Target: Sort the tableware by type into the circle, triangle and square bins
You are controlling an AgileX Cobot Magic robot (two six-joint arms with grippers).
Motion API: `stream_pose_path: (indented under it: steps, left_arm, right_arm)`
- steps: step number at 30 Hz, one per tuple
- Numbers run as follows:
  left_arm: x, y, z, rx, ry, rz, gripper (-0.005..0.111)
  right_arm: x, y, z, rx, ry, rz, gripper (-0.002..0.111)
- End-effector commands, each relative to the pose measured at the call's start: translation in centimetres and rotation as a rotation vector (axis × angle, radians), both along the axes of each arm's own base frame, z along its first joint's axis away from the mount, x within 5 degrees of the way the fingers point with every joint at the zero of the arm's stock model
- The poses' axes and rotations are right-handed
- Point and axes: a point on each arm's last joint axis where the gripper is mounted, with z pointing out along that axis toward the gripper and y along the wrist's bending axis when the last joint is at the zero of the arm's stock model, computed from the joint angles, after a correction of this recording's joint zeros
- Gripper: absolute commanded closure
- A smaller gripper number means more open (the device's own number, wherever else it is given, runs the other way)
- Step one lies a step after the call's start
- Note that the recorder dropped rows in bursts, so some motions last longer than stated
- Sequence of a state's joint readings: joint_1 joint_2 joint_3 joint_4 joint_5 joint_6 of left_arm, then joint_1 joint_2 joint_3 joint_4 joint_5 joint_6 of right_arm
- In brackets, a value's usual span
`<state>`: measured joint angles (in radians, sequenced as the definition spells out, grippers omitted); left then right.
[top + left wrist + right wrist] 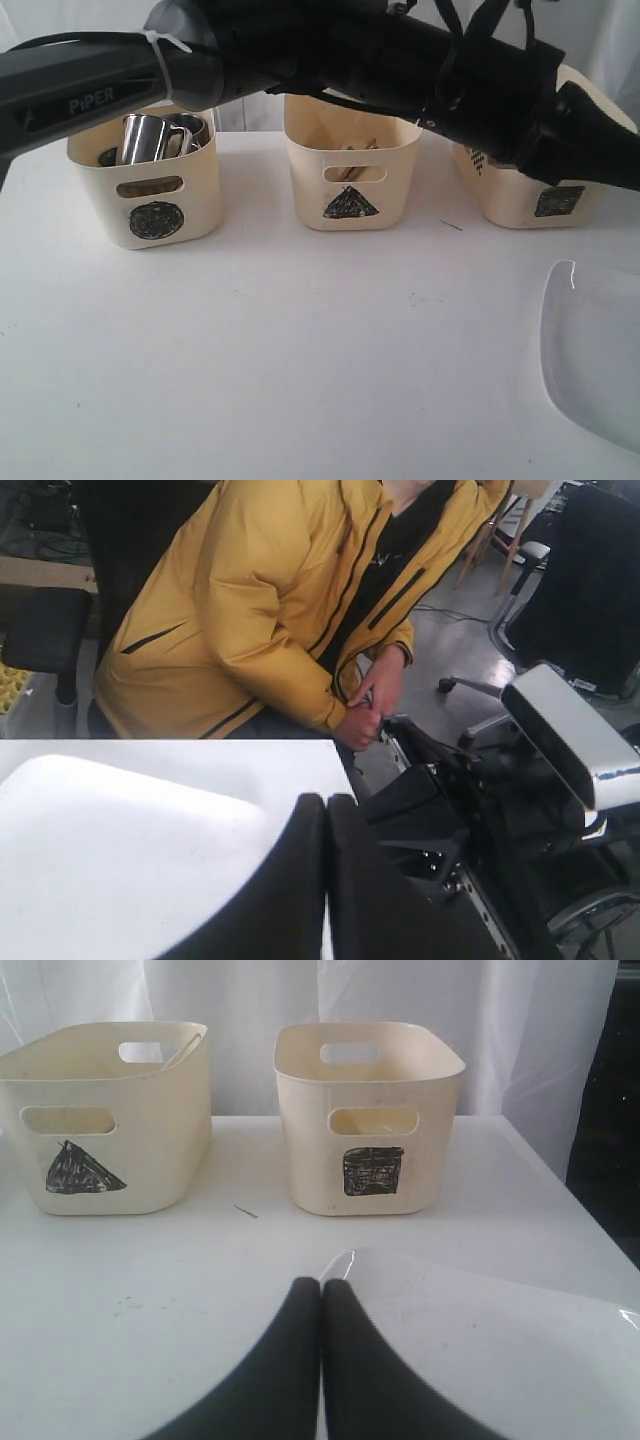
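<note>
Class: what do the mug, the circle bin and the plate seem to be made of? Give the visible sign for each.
mug: likely polished steel; mirror-like reflections.
circle bin: probably cream plastic, matte; moulded handle cutout.
plate: clear glass or plastic, cannot tell which; the table shows through, rim glints.

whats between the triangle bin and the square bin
Between triangle bin and square bin: bare white table, save one thin dark sliver at the gap's front. The right wrist view shows it clearly, the exterior view too.
</note>
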<state>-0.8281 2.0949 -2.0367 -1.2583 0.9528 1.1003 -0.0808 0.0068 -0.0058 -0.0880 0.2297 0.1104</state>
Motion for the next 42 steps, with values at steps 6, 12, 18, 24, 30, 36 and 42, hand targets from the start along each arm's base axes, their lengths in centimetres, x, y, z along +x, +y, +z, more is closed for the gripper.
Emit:
stream_pose_path:
  steps: [6,12,18,24,30,36,42]
  left_arm:
    - [-0.3,0.1,0.9,-0.044,-0.006,-0.007,0.107]
    - [-0.1,0.1,0.7,-0.045,-0.058,0.012,0.107]
    - [0.2,0.0,0.8,-0.051,-0.069,0.041,0.107]
    - [0.3,0.1,0.8,-0.075,-0.135,0.021,0.107]
    - [0.7,-0.1,0.8,-0.083,-0.143,0.067,0.107]
    - [1.4,-0.3,1.0,-0.1,-0.18,0.148,0.107]
    - [1.4,-0.2,1.0,-0.111,-0.227,0.136,0.107]
  right_arm:
    - [0.0,0.0,-0.1,-0.008,-0.01,0.003,0.108]
    - [0.0,0.0,-0.1,-0.008,-0.01,0.003,0.108]
    - [0.0,0.0,-0.1,-0.007,-0.008,0.003,0.108]
    - [0.0,0.0,-0.1,-0.007,-0.008,0.003,0.108]
    - [0.0,0.0,-0.1,-0.007,-0.008,0.003,0.108]
    - [0.0,0.0,-0.1,-0.007,-0.008,0.003,0.108]
    - [0.0,0.0,-0.1,-0.007,-0.008,0.003,0.108]
